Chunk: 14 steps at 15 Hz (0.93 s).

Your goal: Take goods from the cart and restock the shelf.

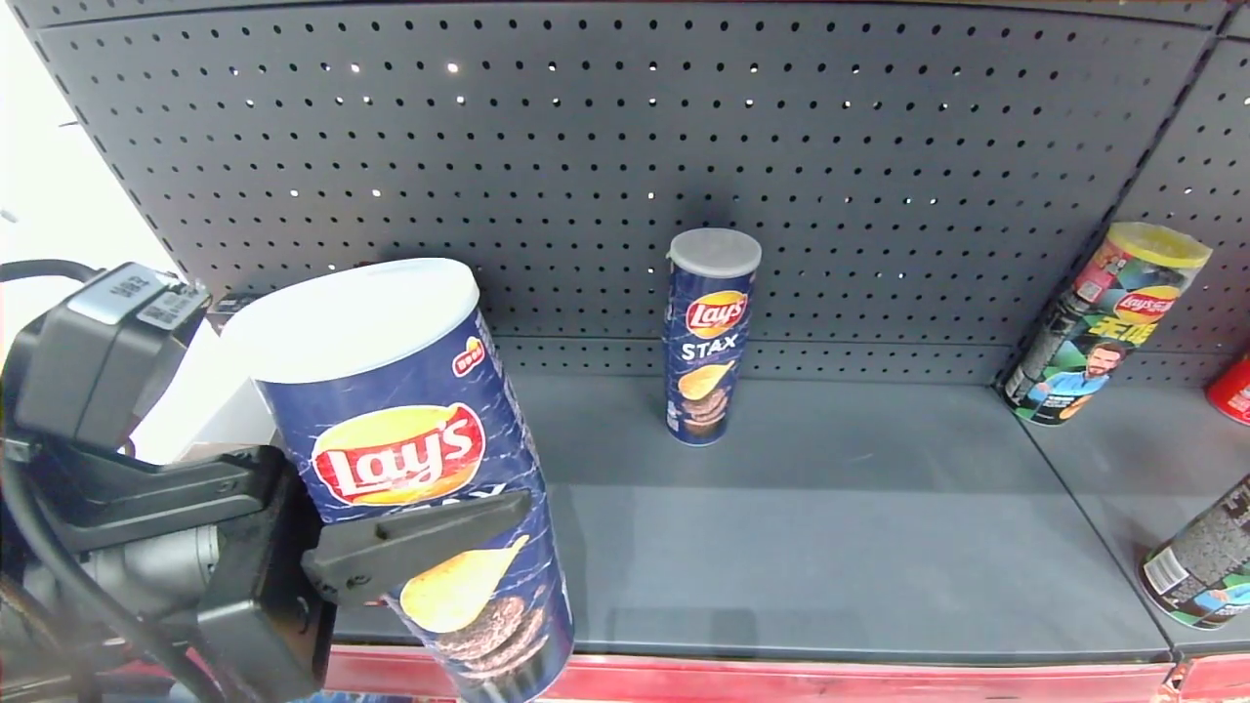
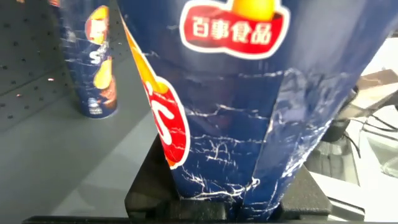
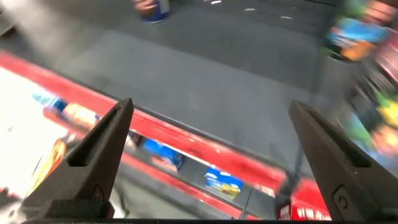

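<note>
Head view showed the left gripper (image 1: 430, 547) closed around a dark blue cylindrical chips can with a white plastic lid (image 1: 391, 420), upright at about eight o'clock, at the front edge of the grey metal shelf (image 1: 830, 547). A second dark blue can with a grey lid (image 1: 711, 337) stood toward twelve o'clock. The right gripper (image 3: 210, 112) was wide open and empty. The placing step seemed in hand. The next move probably called for carrying the can toward one o'clock and setting it down beside the standing one.

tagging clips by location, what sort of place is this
Most likely a shop aisle, or a mock-up of one: a grey shelf with a pegboard back and a red strip along its front edge, chip cans on it, and the left gripper holding another can.
</note>
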Available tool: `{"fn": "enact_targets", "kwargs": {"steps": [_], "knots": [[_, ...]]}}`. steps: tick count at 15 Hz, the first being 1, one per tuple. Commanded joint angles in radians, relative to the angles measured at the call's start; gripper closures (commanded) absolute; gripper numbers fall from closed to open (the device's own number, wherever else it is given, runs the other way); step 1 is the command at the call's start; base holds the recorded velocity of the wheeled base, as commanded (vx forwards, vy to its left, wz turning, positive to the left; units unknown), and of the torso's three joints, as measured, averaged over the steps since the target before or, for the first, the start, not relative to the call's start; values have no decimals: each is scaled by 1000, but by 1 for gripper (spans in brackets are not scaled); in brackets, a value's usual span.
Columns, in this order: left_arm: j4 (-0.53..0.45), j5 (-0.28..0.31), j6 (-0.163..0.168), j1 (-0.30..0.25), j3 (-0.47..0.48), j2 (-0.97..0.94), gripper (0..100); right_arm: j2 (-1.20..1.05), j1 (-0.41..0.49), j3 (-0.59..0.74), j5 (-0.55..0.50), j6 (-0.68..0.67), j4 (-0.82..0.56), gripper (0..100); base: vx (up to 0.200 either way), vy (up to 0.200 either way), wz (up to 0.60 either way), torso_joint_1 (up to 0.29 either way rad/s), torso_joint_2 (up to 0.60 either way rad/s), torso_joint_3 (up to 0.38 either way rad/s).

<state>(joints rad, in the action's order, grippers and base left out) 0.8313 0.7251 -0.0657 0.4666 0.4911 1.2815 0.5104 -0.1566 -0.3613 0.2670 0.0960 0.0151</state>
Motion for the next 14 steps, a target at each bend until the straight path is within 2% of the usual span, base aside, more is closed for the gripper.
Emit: {"fn": "enact_targets", "kwargs": {"steps": [1, 2, 5, 6, 7, 8, 10, 11, 14], "knots": [[12, 0, -2, -6, 0, 10, 100, 275, -175, -94, 4, 41, 43, 0, 0, 0, 0, 0, 0, 0], [22, 2, -3, -5, -3, 12, 100, 341, -221, -133, 3, 39, 43, 0, 0, 0, 0, 0, 0, 0], [23, 0, -5, -6, -5, 12, 100, 468, -267, -169, -15, 44, 97, 0, 0, 0, 0, 0, 0, 0], [23, 0, -5, -8, -3, 10, 100, 586, -273, -166, -15, 37, 252, 0, 0, 0, 0, 0, 0, 0], [23, 0, -5, -8, 0, 10, 100, 657, -271, -171, -15, 30, 345, 0, 0, 0, 0, 0, 0, 0], [23, 0, -5, -8, 0, 10, 100, 688, -271, -174, -14, 27, 375, 0, 0, 0, 0, 0, 0, 0], [26, -1, -23, -8, -2, 10, 100, 784, -276, -216, 20, 25, 414, 0, 0, 0, 0, 0, 0, 0], [26, -3, -25, -8, 0, 12, 100, 813, -273, -232, 51, 25, 416, 0, 0, 0, 0, 0, 0, 0], [26, -4, -26, -9, -5, 12, 100, 985, -221, -326, 176, 31, 539, 0, 0, 0, 0, 0, 0, 0]]}}
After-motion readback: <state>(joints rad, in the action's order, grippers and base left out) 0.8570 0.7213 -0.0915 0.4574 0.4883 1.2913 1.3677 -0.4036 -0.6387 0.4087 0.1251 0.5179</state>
